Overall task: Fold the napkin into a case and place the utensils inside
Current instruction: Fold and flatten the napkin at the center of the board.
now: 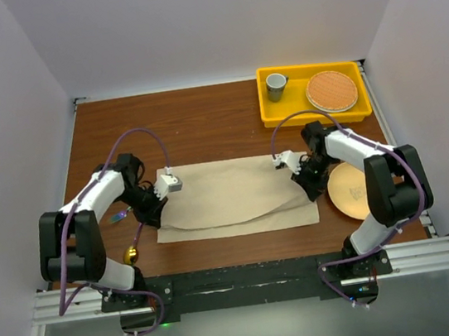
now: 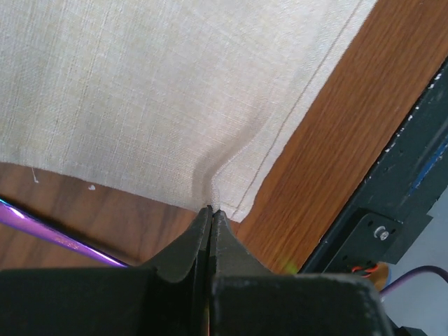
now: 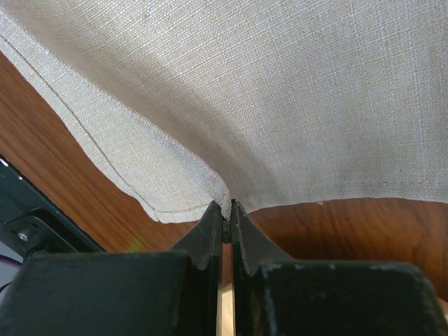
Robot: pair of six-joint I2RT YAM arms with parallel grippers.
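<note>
The beige napkin [image 1: 228,192] lies spread across the middle of the wooden table. It rises in a curved, sagging crease between my two grippers. My left gripper [image 1: 151,213] is shut on the napkin's left near corner [image 2: 222,199], and the cloth puckers at its tips [image 2: 211,208]. My right gripper [image 1: 304,183] is shut on the right side, where the cloth [image 3: 280,91] rolls over its tips [image 3: 229,204]. A gold spoon bowl [image 1: 129,254] lies by the left arm. A purple utensil handle [image 2: 49,234] lies on the wood beside the napkin.
A round peach plate [image 1: 347,191] sits right of the napkin, under the right arm. A yellow tray [image 1: 268,112] at the back right holds a grey cup [image 1: 276,85] and a round woven orange disc [image 1: 331,90]. White walls close in the table.
</note>
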